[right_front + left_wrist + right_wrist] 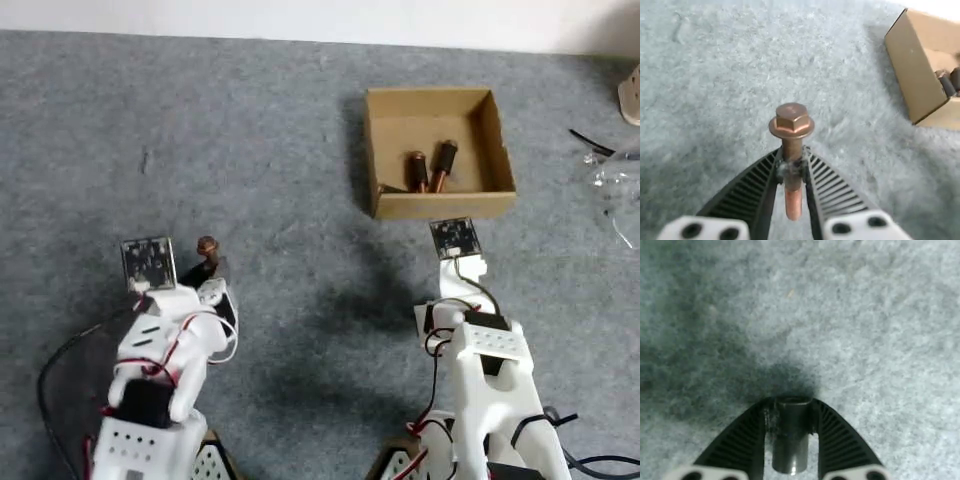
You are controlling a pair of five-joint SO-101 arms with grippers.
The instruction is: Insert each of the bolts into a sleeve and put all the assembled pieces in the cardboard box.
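My left pincer (791, 167) is clamped on a copper bolt (791, 127) by its shank, toward the surface's near-left corner. My right pincer (790, 410) grips a dark sleeve (791, 435) just beside the cardboard box (445, 205), which holds what look like three assembled pieces (430, 168)

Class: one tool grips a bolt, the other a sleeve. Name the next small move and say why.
Probably raise and turn the right tool so that the bolt and the sleeve face each other. Each tool is shut on its part, but they sit well apart in the high view, so insertion cannot start yet.
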